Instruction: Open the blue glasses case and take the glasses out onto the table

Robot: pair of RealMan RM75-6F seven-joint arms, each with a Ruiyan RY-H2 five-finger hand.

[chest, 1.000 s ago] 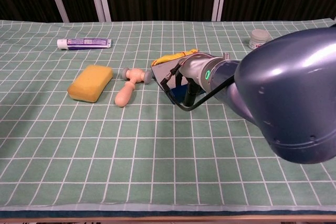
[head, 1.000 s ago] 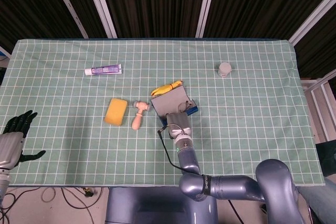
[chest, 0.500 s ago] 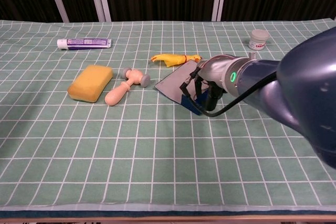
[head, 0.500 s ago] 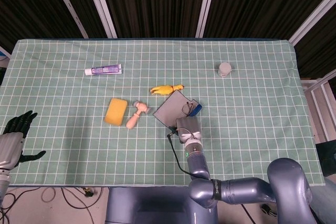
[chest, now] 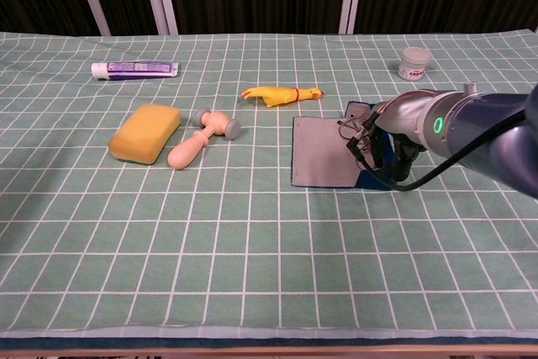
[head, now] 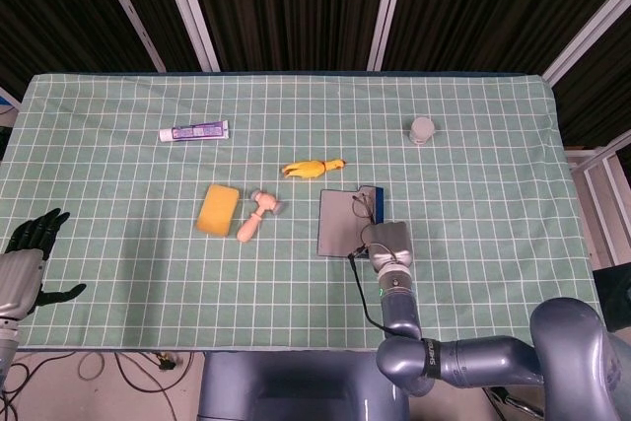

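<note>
The case (head: 349,221) is lying open near the middle of the surface (head: 493,244), grey lid flat, blue base under the right hand (chest: 380,142); whether that hand is holding anything I cannot tell. The glasses (head: 361,206) are showing at the hinge side. A yellow toy (head: 314,167) is sitting just behind; hammer (head: 256,216), sponge (head: 218,209), toothpaste (head: 193,131) and jar (head: 422,129) are lying around. The left hand (head: 30,253) is held above the left edge, fingers spread, holding nothing.

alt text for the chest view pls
The right hand reaches onto an opened blue glasses case lying flat on a green checked tablecloth. Left of it lie a yellow sponge, wooden toy hammer and rubber chicken.
</note>
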